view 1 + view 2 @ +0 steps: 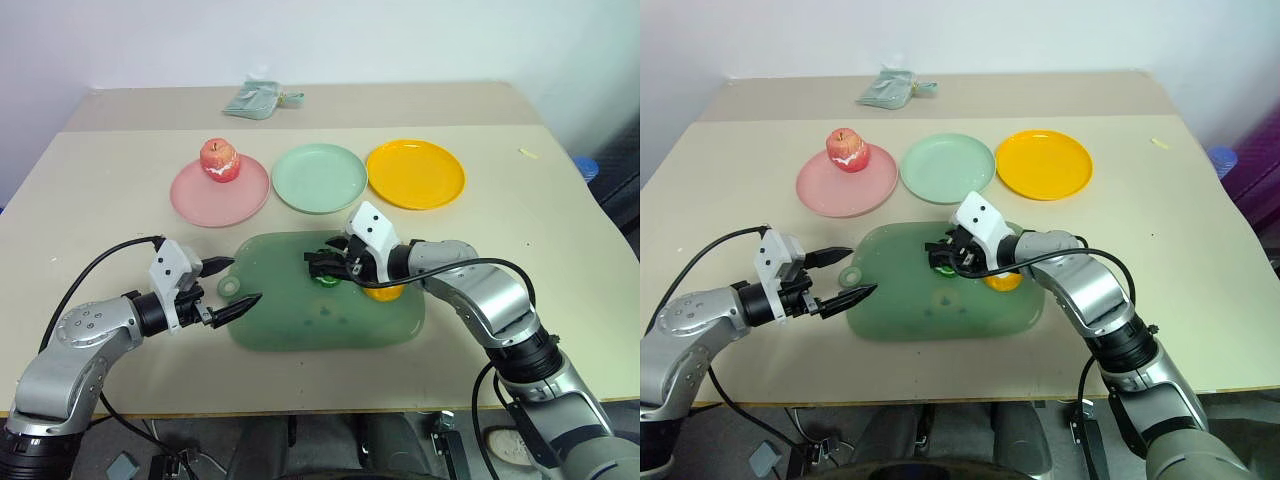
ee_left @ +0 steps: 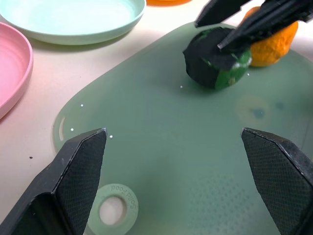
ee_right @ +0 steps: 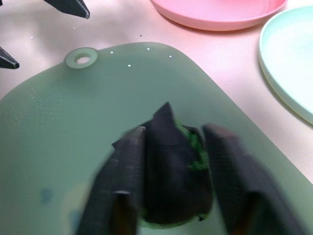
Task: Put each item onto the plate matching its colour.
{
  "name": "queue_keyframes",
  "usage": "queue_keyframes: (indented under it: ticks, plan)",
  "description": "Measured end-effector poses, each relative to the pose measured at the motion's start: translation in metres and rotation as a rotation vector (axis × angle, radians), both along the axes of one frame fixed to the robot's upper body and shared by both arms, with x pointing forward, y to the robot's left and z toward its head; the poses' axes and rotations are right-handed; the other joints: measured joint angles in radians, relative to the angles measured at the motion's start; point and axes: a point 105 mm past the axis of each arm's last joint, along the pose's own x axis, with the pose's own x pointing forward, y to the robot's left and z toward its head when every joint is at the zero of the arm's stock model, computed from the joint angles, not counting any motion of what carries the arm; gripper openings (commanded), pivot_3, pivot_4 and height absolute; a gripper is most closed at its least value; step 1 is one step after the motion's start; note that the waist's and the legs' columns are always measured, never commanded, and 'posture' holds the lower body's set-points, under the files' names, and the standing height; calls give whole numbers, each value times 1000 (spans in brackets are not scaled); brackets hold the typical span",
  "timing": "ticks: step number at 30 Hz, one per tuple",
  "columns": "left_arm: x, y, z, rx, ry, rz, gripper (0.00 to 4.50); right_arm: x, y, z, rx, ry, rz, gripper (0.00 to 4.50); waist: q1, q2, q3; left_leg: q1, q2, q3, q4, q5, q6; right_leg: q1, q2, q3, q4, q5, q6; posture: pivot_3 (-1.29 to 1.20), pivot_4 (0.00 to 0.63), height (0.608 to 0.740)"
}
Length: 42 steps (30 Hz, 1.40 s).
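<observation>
**A:** ok so nearest the camera, going left to right: left gripper [image 1: 232,283] is spread wide with nothing in it, hanging at the near-left edge of the dark green tray [image 1: 290,330]. Then the right gripper [image 1: 322,266] has its two fingers on either side of the dark green-black lump [image 2: 216,58], which sits on the tray. Looks clamped on it, but I can't swear it's a firm pinch yet.

**B:** yeah, and the orange-yellow fruit [image 1: 383,292] is on the tray right beside the lump, tucked under that wrist. Apple [image 1: 219,159] is done, sitting on the pink plate [image 1: 200,205].

**A:** so I'd say squeeze snug, lift straight up so the fruit isn't nudged, then carry it to the mint green plate [image 1: 320,178], the middle one, beside the yellow-orange plate [image 1: 415,173].
</observation>
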Motion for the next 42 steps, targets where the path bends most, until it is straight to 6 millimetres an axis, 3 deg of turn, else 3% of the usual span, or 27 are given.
queue_keyframes:
  ticks: [1, 2, 7, 14, 17, 20, 23, 28, 32, 35, 38, 42]
  plan:
    - [0, 0, 0, 0, 0, -1, 4500, 0, 1, 2, 1, -5, 5, 4345, 0, 0, 0, 0, 0, 0, 0, 0, 0, 0, 0, 0, 0, 0, 0, 0, 150, 740]
    - [0, 0, -1, 0, 2, -1, 4500, 1, 2, 4, -1, -8, 17, 4435, 0, 0, 0, 0, 0, 0, 0, 0, 0, 0, 0, 0, 0, 0, 0, 0, 150, 740]
    - [-1, 0, 0, -1, -5, -6, 4500, -4, 0, 5, -65, -9, 92, 4435, 1, 0, 0, 0, 0, 0, 0, 0, 0, 0, 0, 0, 0, 0, 0, 0, 150, 740]
    - [-3, -3, -3, -8, 2, -9, 4500, 1, 0, -13, -160, -1, 113, 4435, -1, 0, 0, 0, 0, 0, 0, 0, 0, 0, 0, 0, 0, 0, 0, 0, 150, 740]
    - [-4, -2, -6, -8, 12, -6, 4500, 5, -3, -20, -184, 15, 91, 3619, 1, 0, 0, 0, 0, 0, 0, 0, 0, 0, 0, 0, 0, 0, 0, 0, 150, 740]
    - [-6, -2, -8, -7, 22, -5, 4500, 10, 5, -17, -164, 8, 86, 2200, -1, 0, 0, 0, 0, 0, 0, 0, 0, 0, 0, 0, 0, 0, 0, 0, 150, 740]
    - [-9, -5, -6, -7, 12, -17, 4500, 26, 12, 1, -99, -27, 27, 2200, -3, 1, 0, 0, 0, 0, -1, 0, 0, -1, 0, 0, 0, 0, 0, 0, 150, 740]
    - [-11, -6, -7, -21, 15, -9, 4500, 75, 15, 48, 43, -108, -158, 2200, -4, 1, 0, 0, 0, 1, -1, 0, 0, -2, 0, 0, 0, 0, -1, 0, 150, 740]
    - [-9, -8, -6, -45, 8, 6, 4500, 116, 19, 48, 88, -105, -312, 2200, -5, 1, 0, 0, -1, 1, -2, 1, -1, -3, 1, 0, 0, 1, -1, 0, 150, 740]
    - [-8, -8, -6, -48, 5, 11, 4500, 132, 17, 36, 99, -73, -379, 3096, -5, 1, 1, -1, -3, 1, -2, 1, -3, -3, 0, 1, 0, 1, -1, 0, 150, 740]
    - [-8, -7, -7, -50, 7, 29, 4500, 139, 12, 39, 123, -140, -388, 4443, -7, 1, 1, -2, -4, 1, -2, 2, -3, -4, 0, 1, 0, 1, -1, 0, 150, 740]
    - [-11, -9, -6, -50, 1, 33, 4500, 138, -6, 65, 112, -314, -353, 4443, -5, 2, 1, -2, -4, 1, -2, 1, -2, -5, 0, 1, 0, 1, -1, 0, 150, 740]
